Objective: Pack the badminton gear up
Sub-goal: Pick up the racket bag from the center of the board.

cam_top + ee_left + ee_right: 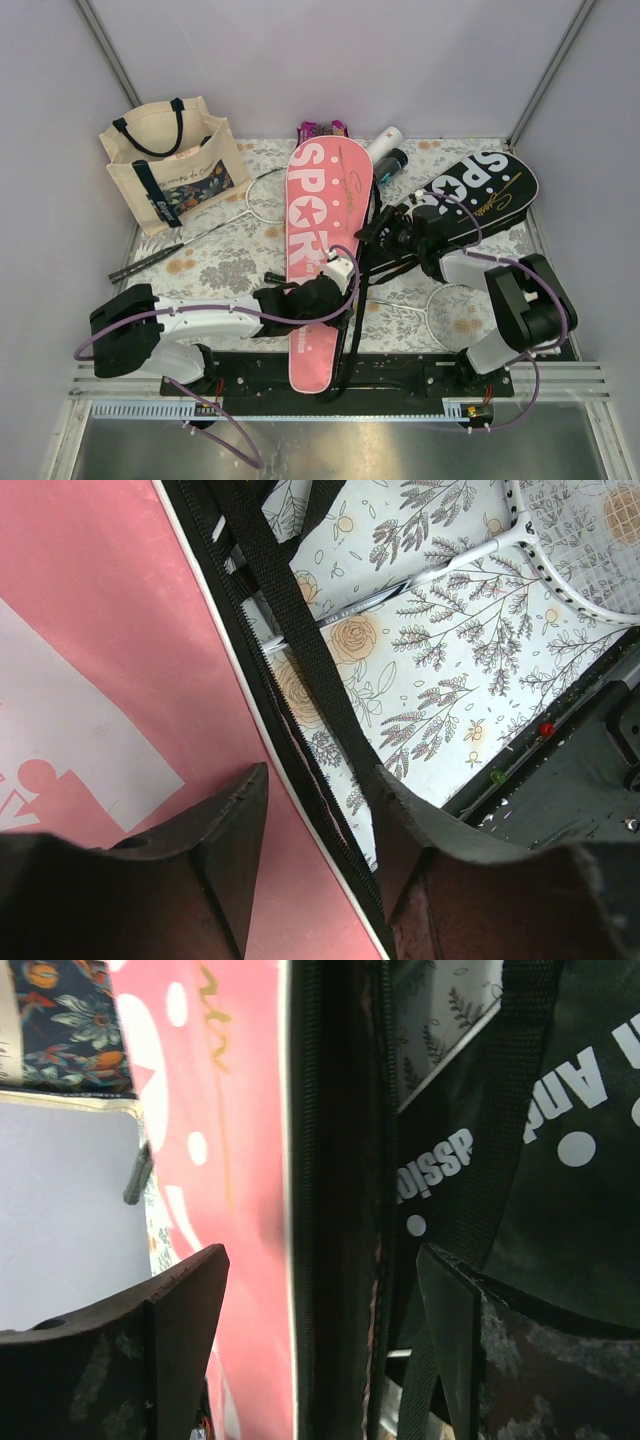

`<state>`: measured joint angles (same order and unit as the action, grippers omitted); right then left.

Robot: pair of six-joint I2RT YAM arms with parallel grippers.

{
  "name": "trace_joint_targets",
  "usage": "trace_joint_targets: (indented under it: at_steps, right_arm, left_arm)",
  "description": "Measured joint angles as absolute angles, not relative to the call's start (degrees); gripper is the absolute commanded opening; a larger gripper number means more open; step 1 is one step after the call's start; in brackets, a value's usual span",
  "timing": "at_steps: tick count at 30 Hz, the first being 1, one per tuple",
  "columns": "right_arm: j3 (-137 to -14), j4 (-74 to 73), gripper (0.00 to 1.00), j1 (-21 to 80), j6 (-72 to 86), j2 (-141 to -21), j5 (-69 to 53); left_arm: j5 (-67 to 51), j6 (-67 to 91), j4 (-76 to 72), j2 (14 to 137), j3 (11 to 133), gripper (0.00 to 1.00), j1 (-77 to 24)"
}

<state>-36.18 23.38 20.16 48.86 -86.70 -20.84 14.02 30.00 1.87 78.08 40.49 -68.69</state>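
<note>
Down at the left pincer (320,775): open, gripping nothing. Between its fingers (220,860), the black zip edge of the pink cover (100,630) and a black strap (300,630). Just past that, on the flowery surface (450,680), a white racket (580,550). Over at the right pincer (320,1250): open wide, gripping nothing. Between its fingers (170,1340), the dark edge of the pink cover; just to the right, the black cover (560,1210). Farther back, by the pink cover's top, a white tube (386,142) and a black tube (390,163). Far left, a cream tote (170,160).
</note>
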Motion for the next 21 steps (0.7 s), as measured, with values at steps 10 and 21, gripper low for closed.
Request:
trace_joint_targets:
  at_steps: [10, 21]
  right_arm:
    - [-40.3, 28.6, 0.69, 20.1, 49.1, -100.4, -26.6]
    - [-40.3, 38.2, 0.26, 20.1, 55.0, -102.1, -31.8]
  left_arm:
    - [14.9, 30.0, 2.5, 76.2, 40.5, 0.63, -68.7]
    - [18.8, 27.9, 9.3, 68.2, 43.0, 0.73, -68.6]
